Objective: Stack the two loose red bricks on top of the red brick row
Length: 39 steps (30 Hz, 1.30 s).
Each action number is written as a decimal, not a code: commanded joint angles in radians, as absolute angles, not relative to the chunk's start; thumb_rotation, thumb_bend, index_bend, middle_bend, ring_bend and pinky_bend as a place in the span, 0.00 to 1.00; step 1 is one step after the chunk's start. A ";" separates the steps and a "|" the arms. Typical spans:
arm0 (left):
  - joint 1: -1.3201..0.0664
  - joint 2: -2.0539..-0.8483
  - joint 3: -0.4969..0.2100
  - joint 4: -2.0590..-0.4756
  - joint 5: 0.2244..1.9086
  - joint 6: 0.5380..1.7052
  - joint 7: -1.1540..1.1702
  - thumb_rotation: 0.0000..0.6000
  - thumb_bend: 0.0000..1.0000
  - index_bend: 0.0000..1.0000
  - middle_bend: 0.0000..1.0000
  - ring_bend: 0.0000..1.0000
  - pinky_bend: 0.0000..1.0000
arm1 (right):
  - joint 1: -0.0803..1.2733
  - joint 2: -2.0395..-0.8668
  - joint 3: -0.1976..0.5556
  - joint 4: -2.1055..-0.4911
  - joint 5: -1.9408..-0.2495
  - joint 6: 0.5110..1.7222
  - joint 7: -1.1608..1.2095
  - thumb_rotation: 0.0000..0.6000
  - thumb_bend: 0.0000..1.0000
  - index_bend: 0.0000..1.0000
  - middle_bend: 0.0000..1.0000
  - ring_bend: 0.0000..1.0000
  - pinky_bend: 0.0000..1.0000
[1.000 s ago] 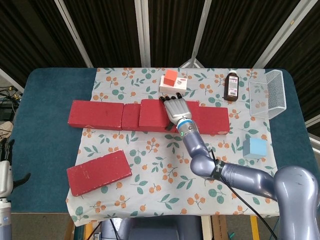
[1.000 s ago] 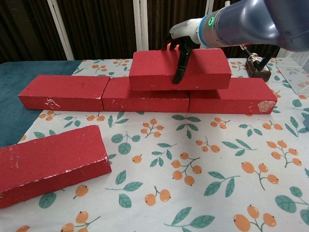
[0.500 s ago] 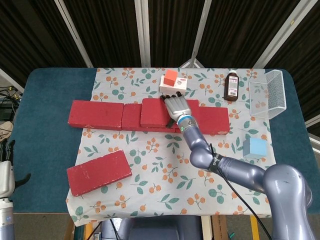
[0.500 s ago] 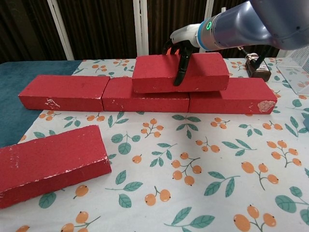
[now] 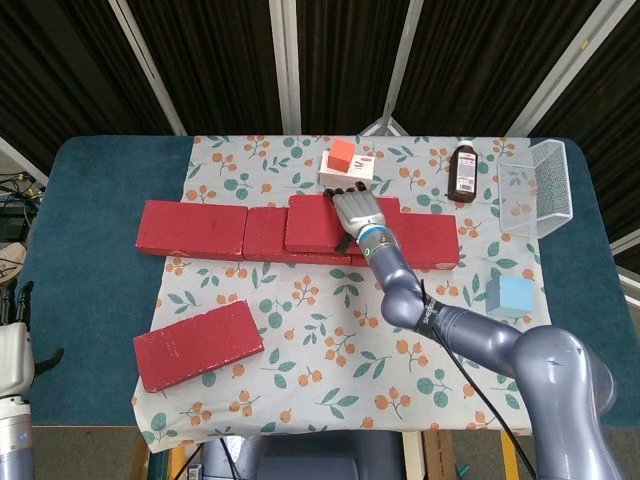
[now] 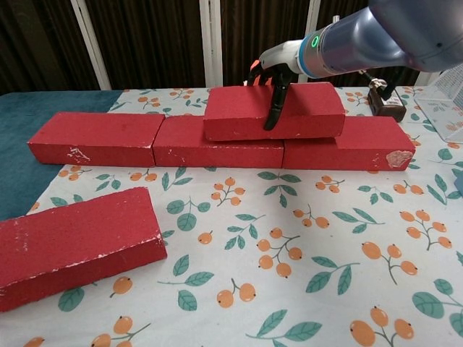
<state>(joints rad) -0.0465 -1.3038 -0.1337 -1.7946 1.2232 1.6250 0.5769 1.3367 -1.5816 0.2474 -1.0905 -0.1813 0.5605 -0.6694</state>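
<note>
Three red bricks form a row (image 5: 195, 228) (image 6: 98, 137) across the floral cloth. A fourth red brick (image 5: 315, 224) (image 6: 239, 113) is held just above the row, over the middle and right bricks. My right hand (image 5: 357, 211) (image 6: 278, 76) grips this top brick, thumb down its front face and the fingers over its back edge. The other loose red brick (image 5: 197, 345) (image 6: 72, 244) lies at the front left of the cloth. At the lower left edge of the head view, my left hand (image 5: 12, 350) hangs beside the table with its fingers apart, holding nothing.
Behind the row stands a white box (image 5: 352, 173) with an orange block (image 5: 342, 153) on it. A brown bottle (image 5: 465, 173) (image 6: 383, 101) and a clear container (image 5: 540, 187) are at the back right. A blue cube (image 5: 515, 294) lies at the right.
The brick in my right hand has come down close to the row, shifting slightly right. The left hand and the front brick have not moved.
</note>
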 commanded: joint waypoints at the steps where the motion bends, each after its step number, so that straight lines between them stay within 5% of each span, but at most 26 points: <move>1: -0.047 -1.304 -0.133 -1.795 1.224 1.625 0.577 1.00 0.00 0.06 0.00 0.00 0.08 | 1.339 -1.578 0.237 -1.091 -0.185 0.566 -0.651 1.00 0.12 0.40 0.40 0.33 0.00; 39: -0.050 -1.306 -0.127 -1.794 1.227 1.628 0.579 1.00 0.00 0.06 0.00 0.00 0.08 | 1.357 -1.576 0.147 -1.092 -0.170 0.577 -0.562 1.00 0.12 0.41 0.40 0.33 0.00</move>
<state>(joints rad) -0.0495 -1.3062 -0.1269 -1.7940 1.2274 1.6280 0.5790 1.3577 -1.5758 0.1474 -1.0926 -0.1700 0.5774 -0.5621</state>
